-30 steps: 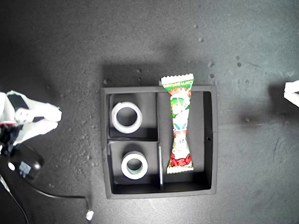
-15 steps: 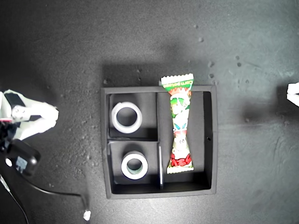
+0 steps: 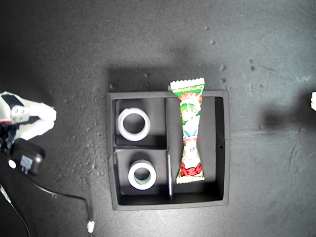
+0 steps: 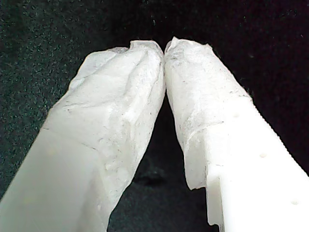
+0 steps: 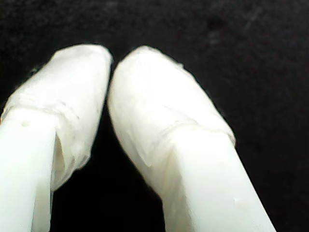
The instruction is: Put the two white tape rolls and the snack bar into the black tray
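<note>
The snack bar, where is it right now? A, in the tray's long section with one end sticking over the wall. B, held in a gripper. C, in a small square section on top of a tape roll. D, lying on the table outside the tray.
A: the snack bar lies in the long section of the black tray, its crimped end poking over the tray's far wall.

the dark mat (image 3: 158, 44) around the black tray (image 3: 221, 200) lies open on all sides, so you can pass freely there. at the exterior view's left edge an arm (image 3: 27, 123) and a black cable (image 3: 54, 193) take some room. the snack bar (image 3: 190, 131) sticks over the tray's far wall, a small obstacle.
</note>
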Tool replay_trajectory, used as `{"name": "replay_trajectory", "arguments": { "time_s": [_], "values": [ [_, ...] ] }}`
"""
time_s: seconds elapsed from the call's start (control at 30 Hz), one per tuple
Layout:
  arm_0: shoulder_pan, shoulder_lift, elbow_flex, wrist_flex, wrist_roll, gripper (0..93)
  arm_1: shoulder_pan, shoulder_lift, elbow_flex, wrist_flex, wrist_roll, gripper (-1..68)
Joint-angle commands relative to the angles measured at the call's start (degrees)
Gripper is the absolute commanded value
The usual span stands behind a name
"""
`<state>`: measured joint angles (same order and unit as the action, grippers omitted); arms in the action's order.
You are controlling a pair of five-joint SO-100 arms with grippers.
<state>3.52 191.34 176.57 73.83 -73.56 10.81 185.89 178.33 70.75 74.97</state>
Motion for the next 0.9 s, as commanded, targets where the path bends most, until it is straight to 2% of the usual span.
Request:
{"name": "replay_trajectory", "arguments": {
  "time_s": [0.0, 0.07, 0.23, 0.37, 0.87],
  "values": [
    [-1.1, 2.7, 3.3, 2.5, 1.1, 0.2, 1.7, 0.3, 0.6, 1.9, 0.2, -0.1],
    [-1.8, 2.7, 3.3, 3.7, 0.8, 0.2, 2.9, 0.3, 0.6, 4.5, 0.1, 0.0],
    [-3.7, 2.8, 3.3, 3.7, 4.4, 0.2, 2.5, 0.3, 0.6, 4.3, -2.9, 0.0],
    [-3.6, 2.8, 3.3, 6.1, -2.8, 0.3, 1.8, 0.3, 0.6, 4.3, -2.9, 0.0],
    [-3.5, 2.8, 3.3, 6.1, -2.8, 0.3, -0.3, 0.3, 0.6, 4.3, -2.9, 0.0]
  ]
}}
